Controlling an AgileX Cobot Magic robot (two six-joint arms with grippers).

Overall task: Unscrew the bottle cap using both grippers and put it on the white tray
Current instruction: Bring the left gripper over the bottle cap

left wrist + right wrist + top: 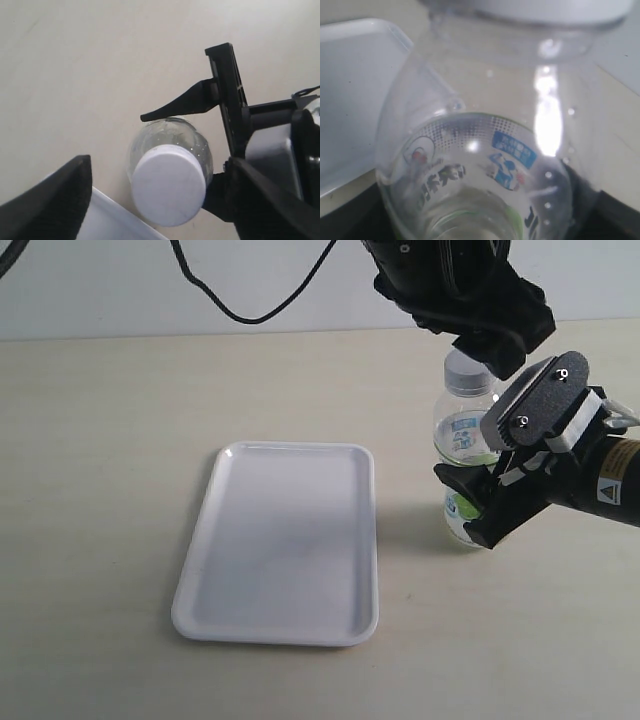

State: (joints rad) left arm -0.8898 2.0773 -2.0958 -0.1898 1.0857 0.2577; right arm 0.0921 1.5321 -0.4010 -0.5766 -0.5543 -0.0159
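Bottle [465,430] stands upright on the table [100,440] just right of the tray [290,530], cap [167,186] on. Right fingers [475,502] look clamped on its lower body. Left fingers [55,200] gape wide either side of the cap, holding nothing. Centre them, close firmly, then twist.

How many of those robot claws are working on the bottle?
2. The left gripper hangs over the bottle cap, fingers apart; the right gripper clasps the bottle lower down.

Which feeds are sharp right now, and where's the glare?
Exterior view: sharp, faint shadow beside the small clear plastic bottle. Left wrist view: small round white cap clear, dark foreground blurred. Right wrist view: glare streak on bottle, top blurred.
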